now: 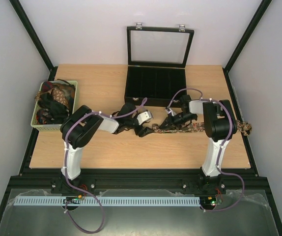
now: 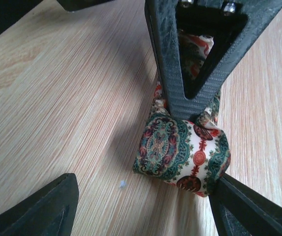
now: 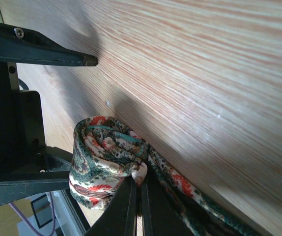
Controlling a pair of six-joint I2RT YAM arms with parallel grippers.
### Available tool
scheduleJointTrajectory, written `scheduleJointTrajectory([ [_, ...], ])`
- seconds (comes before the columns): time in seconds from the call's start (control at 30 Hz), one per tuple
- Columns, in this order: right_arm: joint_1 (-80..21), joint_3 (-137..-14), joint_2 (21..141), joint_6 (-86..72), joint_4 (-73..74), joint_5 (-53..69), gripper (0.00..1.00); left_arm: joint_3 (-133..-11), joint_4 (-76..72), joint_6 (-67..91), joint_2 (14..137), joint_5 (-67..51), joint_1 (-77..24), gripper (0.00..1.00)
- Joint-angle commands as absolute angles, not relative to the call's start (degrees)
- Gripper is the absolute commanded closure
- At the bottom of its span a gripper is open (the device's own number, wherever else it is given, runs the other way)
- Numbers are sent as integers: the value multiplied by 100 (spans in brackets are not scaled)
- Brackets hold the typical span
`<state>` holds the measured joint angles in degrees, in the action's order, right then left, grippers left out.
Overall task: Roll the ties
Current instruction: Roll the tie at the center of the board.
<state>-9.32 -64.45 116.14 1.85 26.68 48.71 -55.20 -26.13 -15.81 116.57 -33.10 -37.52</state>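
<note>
A paisley tie [image 1: 200, 128] in green, red and cream lies across the table's right half, its far end hanging off the right edge. Its left end is wound into a small roll [image 2: 180, 152], which also shows in the right wrist view [image 3: 99, 157]. My right gripper [image 3: 141, 184] is shut on the roll's inner folds; it sits near the table's middle [image 1: 173, 122]. My left gripper [image 2: 146, 186] is open wide. Its right finger [image 2: 249, 211] touches the roll's side and its left finger [image 2: 33, 211] stands apart. It sits just left of the roll [image 1: 143, 129].
A green basket [image 1: 39, 125] holding several more ties stands at the table's left edge. A black compartmented case [image 1: 155, 86] with its glass lid up stands at the back middle. The right gripper's black fingers [image 2: 195, 59] reach down over the roll.
</note>
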Motion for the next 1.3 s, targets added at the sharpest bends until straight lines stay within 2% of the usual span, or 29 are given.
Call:
scheduleJointTrajectory([
  [0.0, -905, -6045, 11769, 415, 3066, 3501, 99, -5410, -3446, -1329, 12039, -3579, -3862, 25],
  [0.33, -926, -6058, 11853, 147, 2900, 3461, 99, -5225, -3880, -1764, 12334, -3750, -4216, 30],
  [0.4, -951, -6072, 11894, 101, 2813, 3529, 99, -5248, -3839, -1626, 12382, -3556, -4203, 38],
  [0.5, -999, -6102, 11935, -20, 2674, 3744, 99, -5239, -3646, -1580, 12318, -3131, -4137, 55],
  [0.6, -1085, -6206, 11963, -145, 2513, 3952, 98, -5161, -3290, -1785, 12065, -2696, -4059, 62],
  [0.67, -1093, -6414, 12011, -197, 2579, 4124, 94, -5171, -2872, -2020, 11904, -2483, -4036, 66],
  [0.93, -928, -6939, 11723, -258, 3292, 5210, 55, -5199, -1921, -2443, 11598, -2022, -4060, 70],
  [1.27, -1238, -6783, 11525, -563, 3260, 5178, 55, -5288, -1774, -2460, 11677, -1977, -4152, 70],
])
